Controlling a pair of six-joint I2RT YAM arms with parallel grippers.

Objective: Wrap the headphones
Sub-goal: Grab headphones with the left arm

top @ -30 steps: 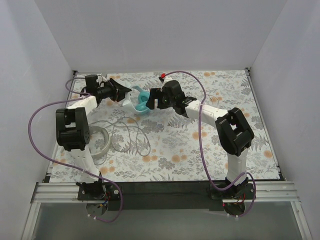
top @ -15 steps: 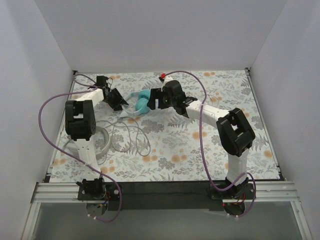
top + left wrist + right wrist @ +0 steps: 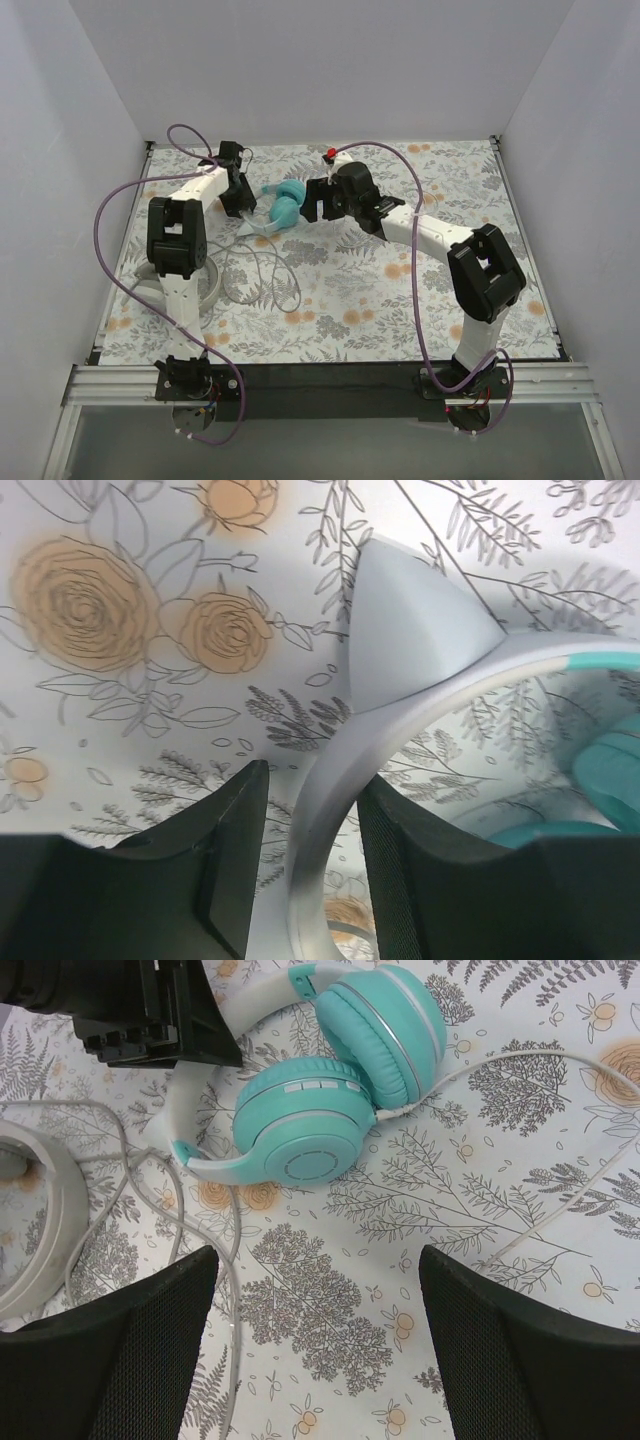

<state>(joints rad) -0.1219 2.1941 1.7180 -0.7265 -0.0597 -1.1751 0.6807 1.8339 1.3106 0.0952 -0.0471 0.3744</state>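
Teal headphones (image 3: 340, 1090) lay on the table (image 3: 520, 1340), headband (image 3: 322, 900) inside your left end effector (image 3: 308, 780), spread, not pinching; right end effector (image 3: 317, 1255) hovered beside, spread, empty. Wrapping seemed unstarted: gather the cord (image 3: 455, 1068) next.

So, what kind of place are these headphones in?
Most likely a robot test booth in a lab, not a home: plain white walls box in a floral-clothed table, and a left arm and right arm are bolted to a metal rail at its near edge.
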